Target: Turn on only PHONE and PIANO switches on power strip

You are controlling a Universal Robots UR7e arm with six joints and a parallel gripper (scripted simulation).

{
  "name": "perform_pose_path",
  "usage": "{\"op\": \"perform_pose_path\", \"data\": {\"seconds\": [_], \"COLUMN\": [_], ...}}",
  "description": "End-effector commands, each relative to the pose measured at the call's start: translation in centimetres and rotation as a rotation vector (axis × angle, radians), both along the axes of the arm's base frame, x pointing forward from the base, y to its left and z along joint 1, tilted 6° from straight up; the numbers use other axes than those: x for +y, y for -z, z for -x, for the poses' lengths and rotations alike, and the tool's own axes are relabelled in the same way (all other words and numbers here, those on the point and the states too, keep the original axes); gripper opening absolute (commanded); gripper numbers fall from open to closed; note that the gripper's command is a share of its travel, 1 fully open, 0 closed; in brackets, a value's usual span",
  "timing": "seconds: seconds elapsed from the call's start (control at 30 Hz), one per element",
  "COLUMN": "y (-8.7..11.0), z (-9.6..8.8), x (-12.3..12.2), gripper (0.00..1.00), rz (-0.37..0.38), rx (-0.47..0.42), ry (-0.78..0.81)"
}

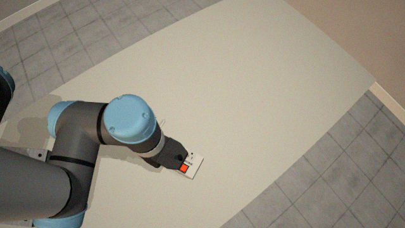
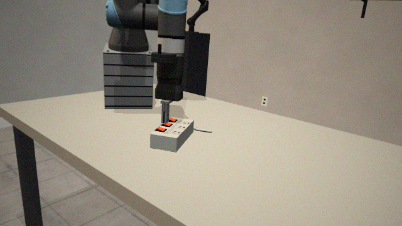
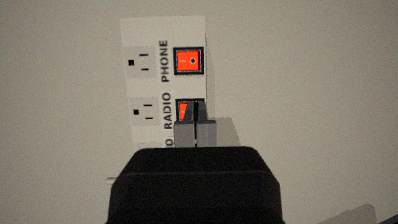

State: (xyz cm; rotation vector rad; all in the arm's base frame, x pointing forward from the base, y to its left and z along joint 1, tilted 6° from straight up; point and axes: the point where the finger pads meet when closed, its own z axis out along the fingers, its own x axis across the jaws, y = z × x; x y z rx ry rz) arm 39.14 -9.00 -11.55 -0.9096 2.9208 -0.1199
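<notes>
While the power strip [image 2: 172, 135] lies flat on the table [image 2: 251, 163], the gripper [image 3: 195, 108], jaws clenched on nothing, is positioned over the RADIO switch [image 3: 183, 110]; the PHONE switch [image 3: 188, 61] is seen at 12 o'clock.

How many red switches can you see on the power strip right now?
3, in a row along the power strip: the front switch at the near end, the middle switch under the shut gripper, and the back switch behind it. None seems hidden.

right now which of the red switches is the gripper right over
The RADIO switch, the middle of three: the shut gripper covers it, while the PHONE switch shows whole.
</notes>
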Motion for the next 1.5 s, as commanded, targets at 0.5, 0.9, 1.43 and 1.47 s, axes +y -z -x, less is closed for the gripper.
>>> {"op": "perform_pose_path", "data": {"seconds": [0.5, 0.9, 1.43, 1.47], "y": [0.53, 0.53, 0.58, 0.58], "z": [-0.08, -0.08, -0.09, -0.09], "x": [-0.04, -0.04, -0.04, -0.04], "gripper": [0.0, 0.0, 0.0, 0.0], "rz": [0.001, 0.001, 0.001, 0.001], "rx": [-0.001, -0.001, -0.001, -0.001], "ry": [0.0, 0.0, 0.0, 0.0]}}
